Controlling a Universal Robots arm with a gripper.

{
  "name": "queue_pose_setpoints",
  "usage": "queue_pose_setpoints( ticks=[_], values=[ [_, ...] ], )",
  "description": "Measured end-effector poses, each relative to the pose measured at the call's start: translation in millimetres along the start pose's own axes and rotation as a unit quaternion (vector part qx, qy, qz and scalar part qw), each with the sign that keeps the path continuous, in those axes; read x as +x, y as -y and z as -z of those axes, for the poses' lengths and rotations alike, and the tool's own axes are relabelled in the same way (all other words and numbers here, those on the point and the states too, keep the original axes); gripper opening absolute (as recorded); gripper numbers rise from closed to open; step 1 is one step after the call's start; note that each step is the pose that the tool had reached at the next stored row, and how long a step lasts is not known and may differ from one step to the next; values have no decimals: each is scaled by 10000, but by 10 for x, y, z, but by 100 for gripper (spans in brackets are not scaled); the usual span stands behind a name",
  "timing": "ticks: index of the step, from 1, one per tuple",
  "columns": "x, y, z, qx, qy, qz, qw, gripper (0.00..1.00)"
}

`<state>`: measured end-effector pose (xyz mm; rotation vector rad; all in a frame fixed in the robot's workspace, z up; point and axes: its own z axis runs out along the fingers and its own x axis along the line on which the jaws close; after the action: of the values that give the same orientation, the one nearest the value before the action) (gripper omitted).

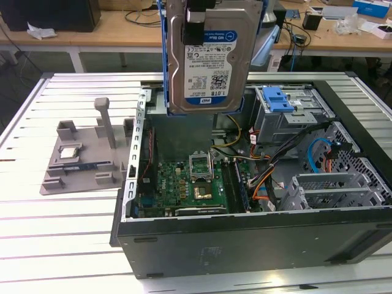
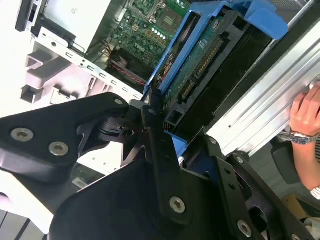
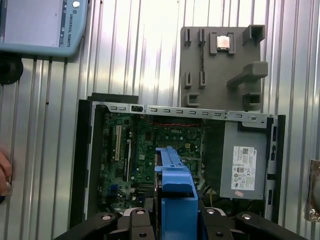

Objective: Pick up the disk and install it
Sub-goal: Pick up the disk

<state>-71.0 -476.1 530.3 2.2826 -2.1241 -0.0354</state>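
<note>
Now | disk (image 1: 208, 61) clamped upright in jaws | above computer case (image 1: 245, 242)

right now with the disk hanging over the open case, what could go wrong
1. The jaws hold the disk only near its top edge, upright above the bare motherboard; a slip could drop it onto the board.
2. Loose cables lie beside the drive cage and might snag the disk's blue rails.
3. A person's hand rests at the edge of the table, near the case.
</note>
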Motion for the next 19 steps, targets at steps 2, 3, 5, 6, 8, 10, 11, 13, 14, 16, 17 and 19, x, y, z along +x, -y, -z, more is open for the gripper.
queue_pose_setpoints(
  ticks=[2, 3, 5, 6, 8, 10, 11, 13, 14, 16, 17, 19],
  values=[
    [39, 1, 0, 0, 0, -1, 10000, 37],
    [53, 1, 0, 0, 0, 0, 10000, 37],
    [102, 3, -1, 0, 0, 0, 10000, 37],
    [130, 4, -2, 0, 0, 0, 10000, 37],
    [163, 6, -2, 0, 0, 0, 10000, 37],
    [192, 8, -3, 0, 0, 0, 10000, 37],
    [210, 10, -3, 0, 0, 0, 10000, 37],
    [234, 12, -4, 0, 0, 0, 10000, 37],
    [253, 14, -4, 0, 0, 0, 10000, 37],
    [287, 17, -6, 0, 0, 0, 10000, 37],
    [296, 18, -6, 0, 0, 0, 10000, 37],
    [336, 21, -7, 0, 0, 0, 10000, 37]
  ],
)
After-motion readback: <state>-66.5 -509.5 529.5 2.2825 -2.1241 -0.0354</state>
